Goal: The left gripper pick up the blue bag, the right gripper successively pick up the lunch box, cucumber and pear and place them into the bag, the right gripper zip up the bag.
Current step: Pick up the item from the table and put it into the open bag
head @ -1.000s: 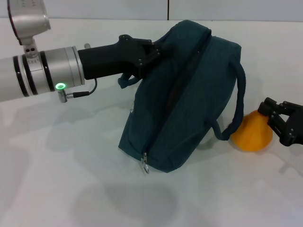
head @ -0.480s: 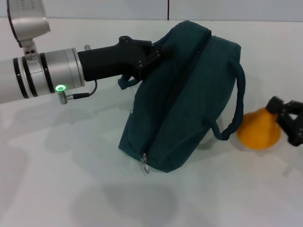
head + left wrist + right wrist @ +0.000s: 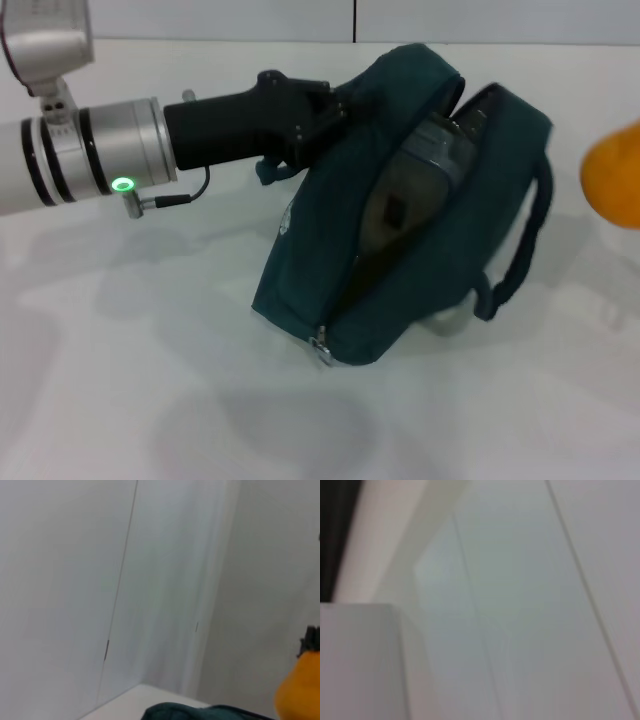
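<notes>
The blue bag [image 3: 330,250] leans on the table with its zipper open. My left gripper [image 3: 335,105] is shut on the bag's upper left edge and holds it up. Through the opening shows the clear lunch box [image 3: 435,155]. I cannot make out the cucumber. At the head view's right edge, the orange pear [image 3: 615,185] hangs in the air, off the table and level with the bag's top. In the left wrist view the pear [image 3: 297,692] has a black piece of my right gripper [image 3: 312,640] just above it, and the bag's rim [image 3: 200,712] shows below.
The white table [image 3: 150,380] spreads to the left of the bag and in front of it. A loop handle [image 3: 525,250] hangs down the bag's right side. The zipper pull [image 3: 320,347] lies at the bag's front lower corner. The right wrist view shows only pale wall.
The pear has risen off the table toward the upper right, and my right gripper has left the head view. The bag's opening has spread wide, showing the lunch box inside.
</notes>
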Motion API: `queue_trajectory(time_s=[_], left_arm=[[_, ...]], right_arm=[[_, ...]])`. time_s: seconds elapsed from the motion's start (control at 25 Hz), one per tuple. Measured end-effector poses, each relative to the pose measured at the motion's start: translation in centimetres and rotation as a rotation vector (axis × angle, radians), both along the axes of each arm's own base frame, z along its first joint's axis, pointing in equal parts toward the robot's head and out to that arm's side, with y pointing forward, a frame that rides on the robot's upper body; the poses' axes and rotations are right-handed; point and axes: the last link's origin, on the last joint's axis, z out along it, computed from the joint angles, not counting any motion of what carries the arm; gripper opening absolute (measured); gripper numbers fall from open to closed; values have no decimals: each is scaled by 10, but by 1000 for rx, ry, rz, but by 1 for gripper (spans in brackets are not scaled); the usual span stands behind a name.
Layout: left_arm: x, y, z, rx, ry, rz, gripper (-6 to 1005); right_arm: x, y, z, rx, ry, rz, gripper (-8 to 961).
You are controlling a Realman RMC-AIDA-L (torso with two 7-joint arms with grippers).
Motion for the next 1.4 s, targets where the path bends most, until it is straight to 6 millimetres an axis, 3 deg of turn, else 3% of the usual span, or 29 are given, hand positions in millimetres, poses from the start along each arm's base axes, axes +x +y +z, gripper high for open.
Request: queue_trajectory(time_s=[0.28,0.52,0.72,1.08,1.36,1.4], left_arm=[[6,1,3,0,-35,-6,42],[9,1,0,0,-43,-10,42],[9,2,1,13,-56,-5,42],[8,2,2,21,-60,-3,42],[4,3,1,37,-44,11,42],[3,3,0,41,-37,16,42]], right_arm=[[-65,43,0,-99,33,181,38],[-106,69,-25,-209,-45,231,40],[-106,74,-50,-269,-156,183,42],[-91,65,-72,-334,-247,137,45],[-86,59,-75,-354,-265,142,48],[-86,59,-75,-354,-265,142,85]])
